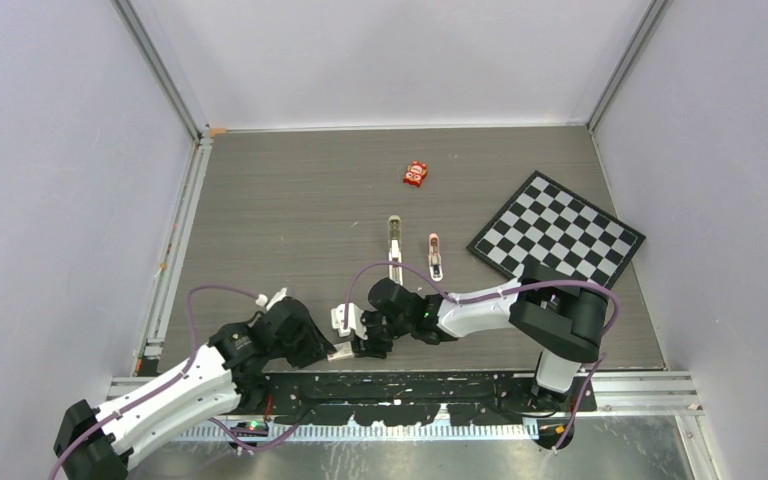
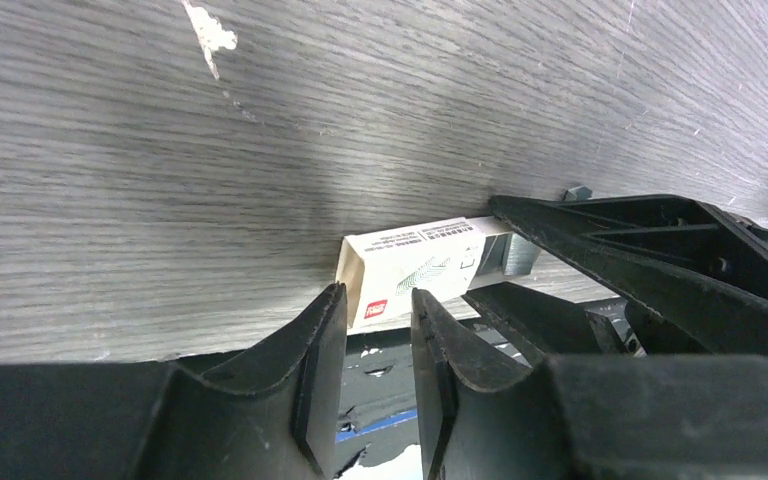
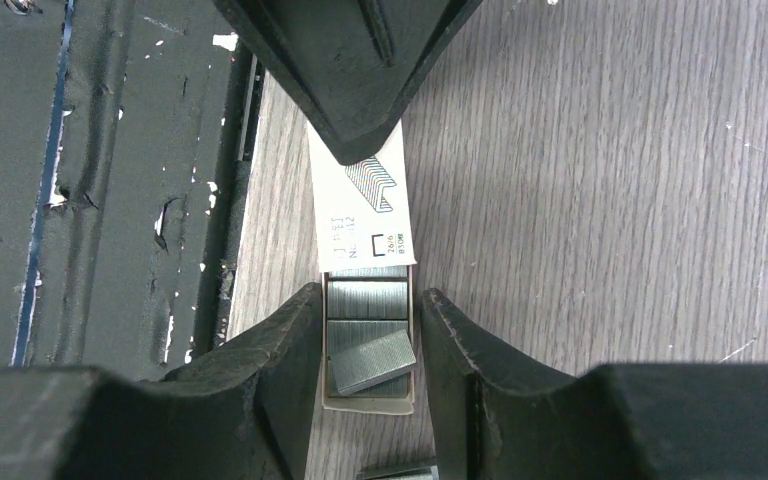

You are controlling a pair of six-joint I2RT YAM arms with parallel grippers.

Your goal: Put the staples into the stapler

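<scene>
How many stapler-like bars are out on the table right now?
2. The olive-grey stapler lies mid-table; the shorter pink-and-white piece lies just right of it, apart from it. Nothing suggests a hidden third.

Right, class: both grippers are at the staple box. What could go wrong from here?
1. One block of staples sits tilted and loose in the open tray; a jolt from the right gripper could flip it out.
2. The box lies at the near edge of the table, so spilled staples might drop onto the dark rail.
</scene>
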